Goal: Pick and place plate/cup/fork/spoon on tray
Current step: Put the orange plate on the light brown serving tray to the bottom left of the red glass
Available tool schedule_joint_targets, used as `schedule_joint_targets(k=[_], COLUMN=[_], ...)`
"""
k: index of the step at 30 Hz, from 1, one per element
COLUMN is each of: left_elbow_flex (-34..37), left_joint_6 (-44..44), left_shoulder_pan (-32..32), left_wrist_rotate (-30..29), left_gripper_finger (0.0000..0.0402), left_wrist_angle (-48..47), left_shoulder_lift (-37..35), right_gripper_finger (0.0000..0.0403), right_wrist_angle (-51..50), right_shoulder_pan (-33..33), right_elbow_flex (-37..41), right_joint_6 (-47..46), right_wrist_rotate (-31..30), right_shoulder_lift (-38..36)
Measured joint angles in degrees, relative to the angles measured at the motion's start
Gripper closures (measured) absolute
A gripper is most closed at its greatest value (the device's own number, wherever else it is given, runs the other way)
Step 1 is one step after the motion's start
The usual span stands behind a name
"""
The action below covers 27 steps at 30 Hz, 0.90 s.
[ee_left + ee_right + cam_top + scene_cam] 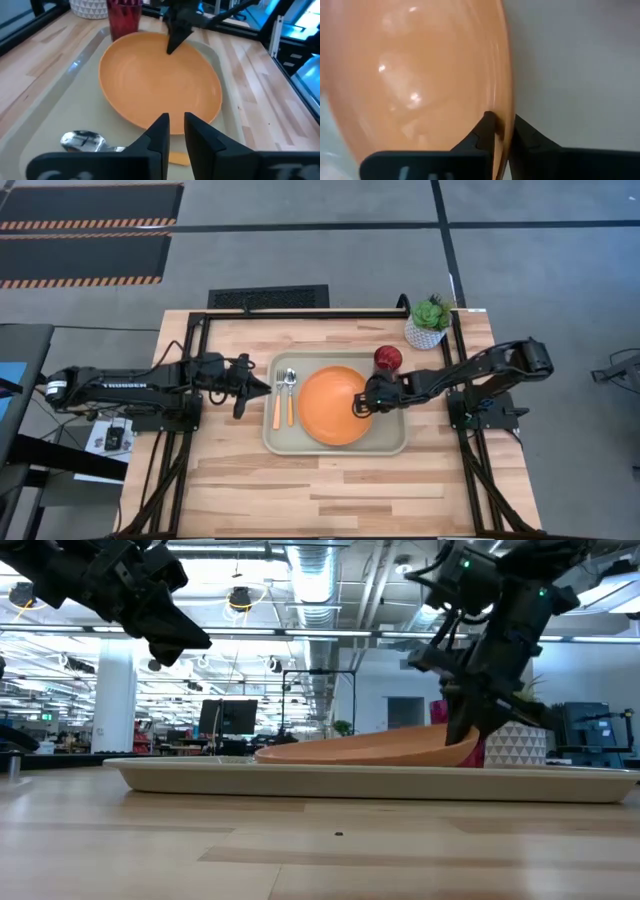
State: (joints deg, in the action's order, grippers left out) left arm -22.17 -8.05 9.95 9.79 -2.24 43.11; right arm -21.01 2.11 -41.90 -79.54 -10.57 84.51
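The orange plate (330, 405) lies on the beige tray (395, 442) and is tipped, its right side raised. My right gripper (360, 406) is shut on the plate's right rim. The fork (279, 395) and the spoon (291, 393) lie side by side on the tray's left part, heads toward the far edge. The dark red cup (388, 358) stands at the tray's far right corner. My left gripper (264, 385) hovers above the tray's left edge, empty, its fingers (161, 131) all but closed. My right gripper pinches the plate's right rim (506, 112) between its two fingers, one on the inner face and one on the outer. The fingers come from the table's right side, slanting down. The plate's right side (455, 745) is lifted; its left side (275, 752) rests on the tray.
A white pot with a green plant (428, 325) stands on the table just beyond the tray's far right corner, close to the cup. Bare wooden table (330, 490) lies near of the tray. A black frame (200, 370) runs around the table's edges.
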Motion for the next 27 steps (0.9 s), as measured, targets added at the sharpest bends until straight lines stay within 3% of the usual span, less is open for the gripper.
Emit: schedule_joint_targets(k=[8,27], left_elbow_flex=[0.0,0.0], left_joint_6=[0.9,0.9], left_shoulder_pan=[-2.9,-3.6], left_wrist_rotate=[-1.6,-1.6], left_gripper_finger=[0.0369,0.037], left_wrist_angle=[1.4,1.5], left_shoulder_lift=[0.0,0.0], right_gripper_finger=[0.0347,0.0252], right_wrist_angle=[1.8,1.2], right_shoulder_pan=[-0.1,0.5], right_elbow_flex=[0.0,0.2], right_joint_6=[-0.2,0.5], right_wrist_rotate=[-1.5,-4.6], right_shoulder_lift=[2.9,2.4])
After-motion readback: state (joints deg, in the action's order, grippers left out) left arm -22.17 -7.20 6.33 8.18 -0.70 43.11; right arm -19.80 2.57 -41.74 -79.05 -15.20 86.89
